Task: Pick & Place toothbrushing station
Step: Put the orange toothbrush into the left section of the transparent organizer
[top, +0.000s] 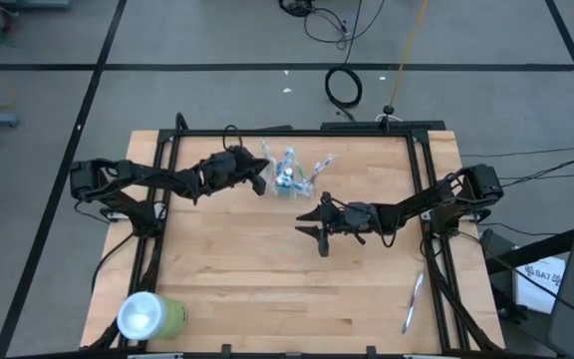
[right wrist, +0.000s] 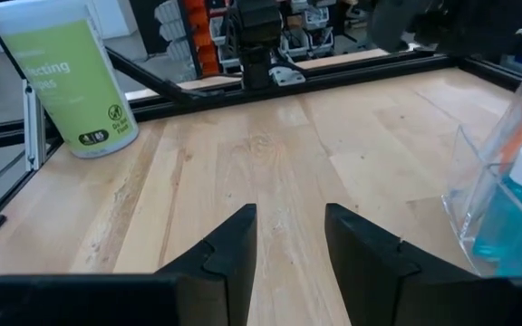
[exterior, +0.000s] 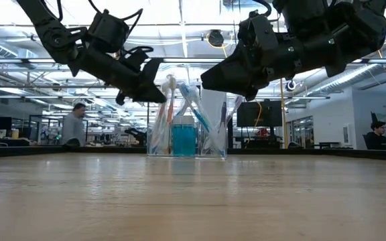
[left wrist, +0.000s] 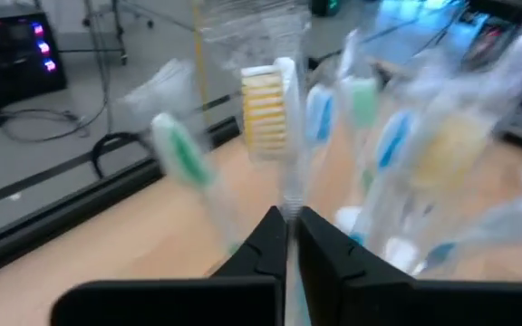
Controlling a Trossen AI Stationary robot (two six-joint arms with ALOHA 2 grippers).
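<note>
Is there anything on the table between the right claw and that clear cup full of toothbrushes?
No. In the high view, only bare wood separates the right gripper from the toothbrushing station.

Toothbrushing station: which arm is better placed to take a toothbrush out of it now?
Probably the left. The left gripper is right at the toothbrushing station, nearly closed around a toothbrush handle. The right gripper hangs open over bare wood, apart from it.

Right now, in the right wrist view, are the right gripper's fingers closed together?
No: the right gripper shows a clear gap of bare table between its two fingers, with nothing held.
</note>
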